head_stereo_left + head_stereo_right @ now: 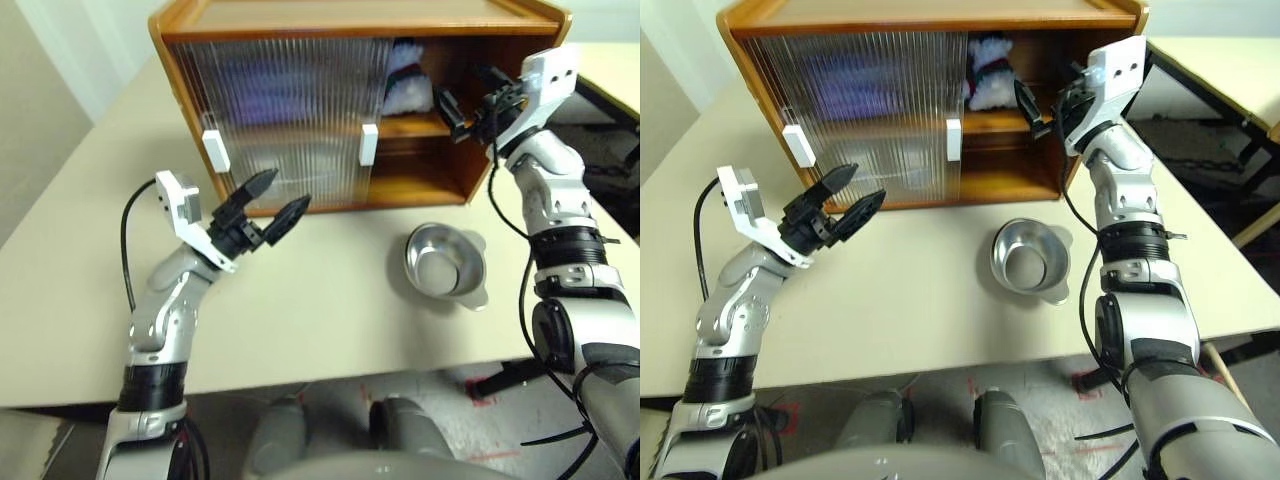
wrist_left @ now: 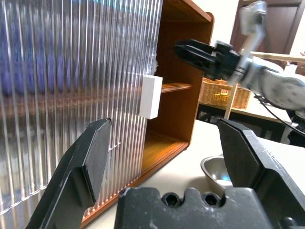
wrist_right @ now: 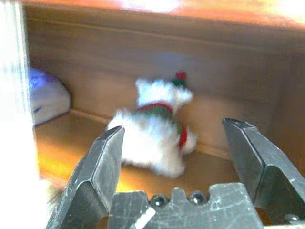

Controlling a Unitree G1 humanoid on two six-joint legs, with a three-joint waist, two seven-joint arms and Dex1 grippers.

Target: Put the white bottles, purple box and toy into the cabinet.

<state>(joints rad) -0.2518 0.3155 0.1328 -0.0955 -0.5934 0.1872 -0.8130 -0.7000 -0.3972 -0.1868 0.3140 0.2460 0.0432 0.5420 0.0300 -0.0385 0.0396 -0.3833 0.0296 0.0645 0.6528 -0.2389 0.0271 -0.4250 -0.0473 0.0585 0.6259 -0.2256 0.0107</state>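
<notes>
On the smooth beige desk (image 1: 330,320) only a round steel bowl (image 1: 446,262) sits, at about five o'clock from the cabinet (image 1: 350,100), so the job looks nearly done. Both black two-fingered end effectors, left (image 1: 277,198) and right (image 1: 462,103), gape wide and empty. Beyond, the fluffy toy (image 3: 155,125) lies on the wooden shelf, the soft purple box (image 3: 45,98) at its nine o'clock behind ribbed translucent doors; I cannot make out the white bottles.

Beige table (image 1: 330,300): cabinet (image 1: 350,25) at far edge, steel bowl (image 1: 446,262) near its open side.
</notes>
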